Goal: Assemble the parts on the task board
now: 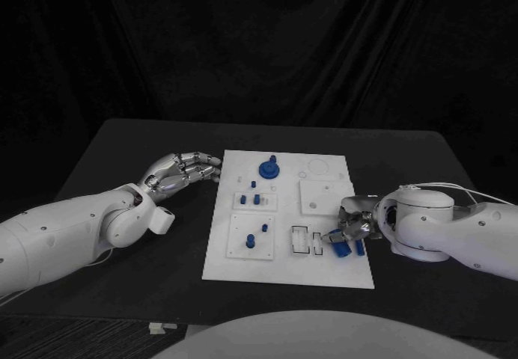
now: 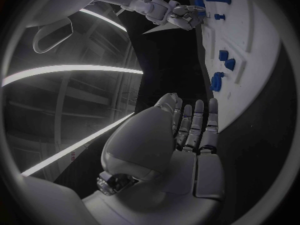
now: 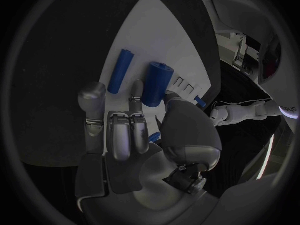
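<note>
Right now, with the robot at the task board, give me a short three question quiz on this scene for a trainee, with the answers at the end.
1. True or false: the left hand holds a blue part.
2. Which hand is over the task board? A) left B) right C) neither
3. Fill in: the big round blue part stands at the board's ____ end from the robot.

Key
1. False. It rests off the board's left edge, fingers loosely curled, nothing in it.
2. B. The right hand is at the board's near right corner, beside two blue cylinders; whether it grips one is unclear.
3. Far.
</note>
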You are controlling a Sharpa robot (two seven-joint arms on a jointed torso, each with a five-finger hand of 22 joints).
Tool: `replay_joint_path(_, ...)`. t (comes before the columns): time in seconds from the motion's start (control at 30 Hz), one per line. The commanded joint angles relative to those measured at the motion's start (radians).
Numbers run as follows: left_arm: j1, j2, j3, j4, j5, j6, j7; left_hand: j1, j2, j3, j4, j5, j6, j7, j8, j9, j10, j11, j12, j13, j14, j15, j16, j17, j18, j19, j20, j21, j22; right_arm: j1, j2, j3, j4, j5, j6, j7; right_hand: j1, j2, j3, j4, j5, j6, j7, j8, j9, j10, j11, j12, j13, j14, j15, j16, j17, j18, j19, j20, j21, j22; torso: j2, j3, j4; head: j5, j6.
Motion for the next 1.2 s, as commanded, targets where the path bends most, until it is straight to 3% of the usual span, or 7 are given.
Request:
replay_joint_path(0.03,-0.002,0.002,0.001,0.001,0.007,0.015,0.008,-0.006,0.005,0.009,0.0,0.007,0.003,0.003,-0.006,-0.001,0.004,0.006,-0.006,-0.002,-0.004,0.005,-0.005,-0.001,0.006,-0.006,0.001,0.007,0.002,-0.008,-0.002,-0.003,-0.002,0.025,0.018,-0.005,0.047,0.002,0.031,-0.016,0.13,-0.017,-0.002,-0.004,0.017,0.104,0.003,0.002,0.263,0.107,0.007,0.002,0.263,0.0,-0.006,0.004,-0.015,0.096,0.0,-0.0003,0.0001,0.001,0.0)
replay_joint_path(0.13,-0.002,0.002,0.001,0.0,0.007,0.015,0.007,-0.006,0.005,0.009,0.0,0.007,0.003,0.003,-0.006,-0.001,0.004,0.006,-0.006,-0.002,-0.004,0.005,-0.005,-0.001,0.006,-0.006,0.001,0.007,0.002,-0.009,-0.004,-0.003,-0.001,0.052,-0.005,0.003,0.07,0.001,0.058,-0.029,0.215,-0.018,-0.007,0.006,0.041,0.104,-0.001,0.002,0.263,0.107,0.005,0.001,0.261,0.001,-0.006,0.002,-0.02,0.095,-0.001,-0.0002,-0.0005,0.002,0.0)
replay_joint_path(0.17,-0.002,0.002,0.001,0.0,0.007,0.016,0.006,-0.007,0.006,0.012,0.0,0.008,0.002,0.003,-0.006,-0.002,0.004,0.007,-0.007,-0.002,-0.004,0.006,-0.006,-0.001,0.005,-0.007,0.001,0.007,0.003,-0.009,-0.006,-0.003,0.001,0.066,-0.017,0.006,0.09,-0.003,0.084,-0.042,0.29,-0.023,-0.01,0.016,0.063,0.104,-0.004,0.002,0.263,0.106,0.002,0.0,0.259,0.002,-0.005,0.0,-0.021,0.095,-0.001,-0.0002,-0.0003,0.003,0.0)
replay_joint_path(0.27,-0.002,0.002,0.001,-0.001,0.007,0.016,0.005,-0.008,0.007,0.014,0.0,0.01,0.002,0.003,-0.006,-0.002,0.004,0.007,-0.007,-0.003,-0.004,0.006,-0.006,-0.002,0.005,-0.008,0.001,0.007,0.003,-0.01,-0.012,-0.003,0.006,0.108,-0.055,0.018,0.095,-0.007,0.119,-0.048,0.357,-0.03,-0.014,0.038,0.108,0.104,-0.008,0.002,0.263,0.106,-0.001,-0.002,0.256,0.002,-0.005,-0.003,-0.025,0.095,-0.001,-0.0004,-0.0006,0.005,0.0)
replay_joint_path(0.37,-0.002,0.002,0.001,-0.001,0.007,0.015,0.005,-0.008,0.008,0.017,0.0,0.012,0.002,0.003,-0.007,-0.002,0.004,0.008,-0.008,-0.003,-0.004,0.007,-0.006,-0.002,0.005,-0.008,0.001,0.007,0.004,-0.009,-0.024,-0.003,0.017,0.162,-0.093,0.037,0.09,-0.011,0.14,-0.051,0.367,-0.038,-0.017,0.058,0.147,0.104,-0.011,0.002,0.263,0.105,-0.003,-0.005,0.251,0.001,-0.004,-0.004,-0.026,0.095,-0.001,-0.0003,-0.0001,0.01,0.0)
replay_joint_path(0.7,-0.003,0.001,0.001,-0.001,0.007,0.013,0.003,-0.008,0.008,0.018,-0.001,0.013,0.002,0.003,-0.007,-0.002,0.004,0.008,-0.008,-0.003,-0.004,0.007,-0.006,-0.002,0.005,-0.009,0.001,0.008,0.004,0.03,-0.051,-0.002,0.064,0.367,-0.247,0.102,0.073,-0.014,0.165,-0.048,0.352,-0.051,-0.019,0.083,0.206,0.104,-0.014,0.002,0.263,0.102,-0.005,-0.013,0.238,0.003,-0.006,-0.006,-0.043,0.092,-0.002,-0.0001,0.0005,0.008,0.0)
replay_joint_path(1.2,-0.003,0.003,0.001,0.003,0.007,0.014,0.001,-0.008,0.008,0.018,-0.001,0.013,0.002,0.003,-0.007,-0.002,0.004,0.008,-0.008,-0.003,-0.004,0.007,-0.006,-0.002,0.005,-0.009,0.001,0.008,0.004,0.023,0.001,-0.003,0.049,0.428,-0.296,0.103,0.053,-0.008,0.179,-0.05,0.188,-0.107,-0.009,0.082,0.264,0.104,-0.005,0.002,0.263,0.095,0.001,-0.032,0.206,0.009,-0.015,-0.002,-0.095,0.082,0.001,-0.001,-0.0001,0.01,0.0)
